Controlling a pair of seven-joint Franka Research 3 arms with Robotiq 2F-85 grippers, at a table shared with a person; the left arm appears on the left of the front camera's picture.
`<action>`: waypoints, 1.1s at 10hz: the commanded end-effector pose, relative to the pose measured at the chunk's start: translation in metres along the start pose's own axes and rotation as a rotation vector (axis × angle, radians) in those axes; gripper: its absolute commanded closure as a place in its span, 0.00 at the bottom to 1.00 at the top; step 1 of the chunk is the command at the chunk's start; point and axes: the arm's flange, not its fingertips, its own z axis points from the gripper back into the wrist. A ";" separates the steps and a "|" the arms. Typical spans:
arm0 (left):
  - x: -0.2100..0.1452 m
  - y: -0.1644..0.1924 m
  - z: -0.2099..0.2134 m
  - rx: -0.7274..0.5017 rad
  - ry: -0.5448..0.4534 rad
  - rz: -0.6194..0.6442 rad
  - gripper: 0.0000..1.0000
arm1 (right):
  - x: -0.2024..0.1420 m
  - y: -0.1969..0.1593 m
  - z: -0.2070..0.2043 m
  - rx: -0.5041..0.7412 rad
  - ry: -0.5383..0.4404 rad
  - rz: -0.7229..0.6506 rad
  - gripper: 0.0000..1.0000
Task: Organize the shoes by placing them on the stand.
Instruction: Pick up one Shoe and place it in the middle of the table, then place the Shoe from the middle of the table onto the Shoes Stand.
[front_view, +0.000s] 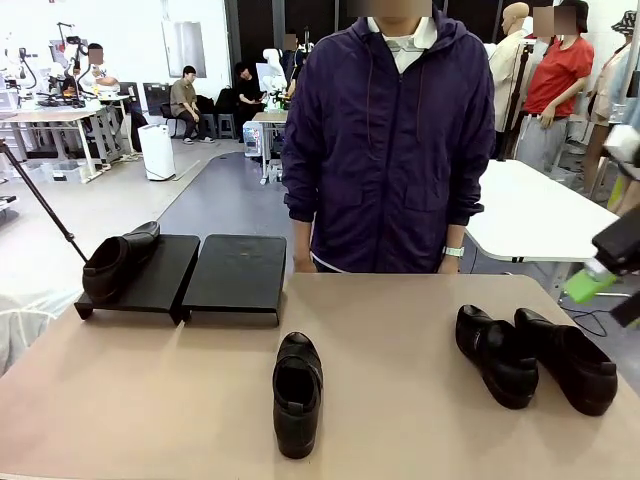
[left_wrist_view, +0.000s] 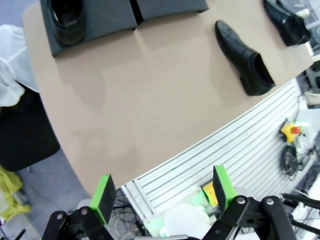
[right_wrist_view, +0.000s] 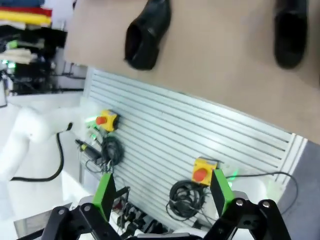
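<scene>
Lone shoe (front_view: 297, 392) — stand (front_view: 238, 270), person (front_view: 385, 140) beyond

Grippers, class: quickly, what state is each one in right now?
Left gripper: open, holding nothing.
Right gripper: open, holding nothing.

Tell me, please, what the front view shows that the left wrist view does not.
Front: the person at the far side. Left wrist: the left gripper, jaws open, and a slatted panel with a yellow button box below the table. Both: the stand with one shoe on its left panel, and the middle shoe on the table.
</scene>
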 end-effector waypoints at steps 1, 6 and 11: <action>-0.001 0.000 0.001 -0.003 0.002 -0.004 0.00 | -0.005 -0.015 -0.019 -0.025 -0.093 0.034 0.00; -0.001 0.000 0.001 -0.003 0.002 -0.004 0.00 | -0.004 -0.010 -0.001 -0.014 -0.042 -0.006 0.00; -0.001 0.000 0.001 -0.003 0.002 -0.004 0.00 | -0.004 -0.010 -0.001 -0.014 -0.042 -0.006 0.00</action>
